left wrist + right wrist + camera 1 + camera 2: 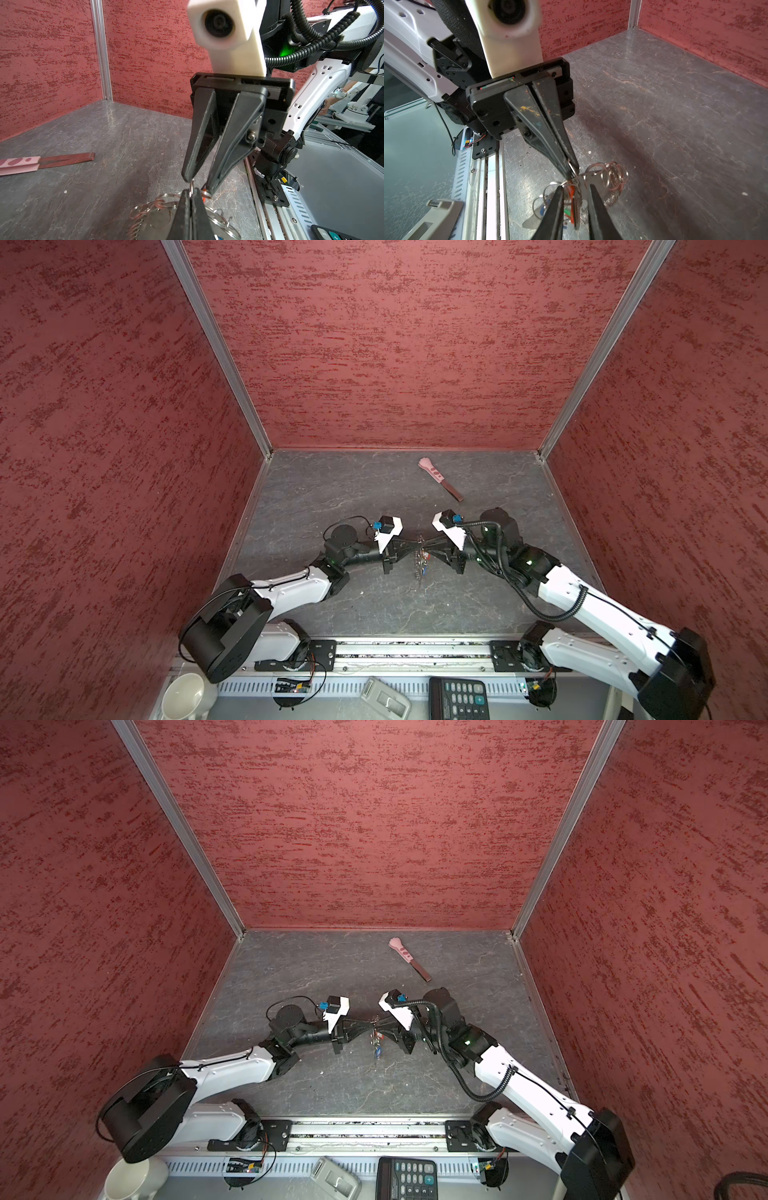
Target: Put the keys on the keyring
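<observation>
Both arms meet at the middle of the bench (374, 497), and the left pincer (570, 173), reaching in from 9 o'clock, is clamped tight on a ring of the keyring (610, 176). From 3 o'clock the right pincer (198, 185) stands slightly apart, tips either side of the tagged keys (572, 194). A pink-handled tool (440, 480) lies well away at 1 o'clock.

keys (423, 568) too small to tell apart, calculator (459, 699) cut off
</observation>
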Tool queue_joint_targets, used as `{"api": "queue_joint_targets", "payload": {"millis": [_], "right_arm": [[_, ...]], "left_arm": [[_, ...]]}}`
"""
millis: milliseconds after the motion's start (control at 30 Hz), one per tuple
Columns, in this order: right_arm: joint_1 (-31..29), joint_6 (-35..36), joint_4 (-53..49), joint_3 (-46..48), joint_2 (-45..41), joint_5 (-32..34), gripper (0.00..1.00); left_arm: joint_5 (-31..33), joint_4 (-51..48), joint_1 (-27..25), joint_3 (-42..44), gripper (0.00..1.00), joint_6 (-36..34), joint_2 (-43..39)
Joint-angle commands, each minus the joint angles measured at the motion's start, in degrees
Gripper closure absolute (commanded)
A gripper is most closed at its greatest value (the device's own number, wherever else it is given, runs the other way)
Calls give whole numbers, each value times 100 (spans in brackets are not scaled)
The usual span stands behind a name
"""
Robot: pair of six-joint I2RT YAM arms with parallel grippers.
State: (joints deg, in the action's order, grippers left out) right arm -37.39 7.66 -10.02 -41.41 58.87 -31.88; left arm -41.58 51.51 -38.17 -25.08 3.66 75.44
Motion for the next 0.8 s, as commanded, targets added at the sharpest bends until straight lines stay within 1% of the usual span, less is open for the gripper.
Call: {"api": "queue_joint_targets", "payload": {"millis": [0, 167, 333, 500, 700, 767], "right_arm": [[21, -63, 157, 52, 79, -113, 77], [21, -39, 168, 55, 132, -96, 78], [14, 6, 77, 3, 203, -243, 85], [12, 3, 42, -33, 212, -291, 86], [12, 21, -65, -76, 320, -568, 93], [12, 64, -223, -132, 417, -532, 94]], "left_arm": [[42, 446, -38, 29, 100, 134, 54], [18, 565, -41, 39, 100, 192, 80], [32, 658, -41, 84, 100, 218, 102], [48, 711, -36, 100, 100, 223, 117], [113, 952, 2, 159, 100, 305, 136], [146, 1121, 49, 194, 100, 394, 140]]}}
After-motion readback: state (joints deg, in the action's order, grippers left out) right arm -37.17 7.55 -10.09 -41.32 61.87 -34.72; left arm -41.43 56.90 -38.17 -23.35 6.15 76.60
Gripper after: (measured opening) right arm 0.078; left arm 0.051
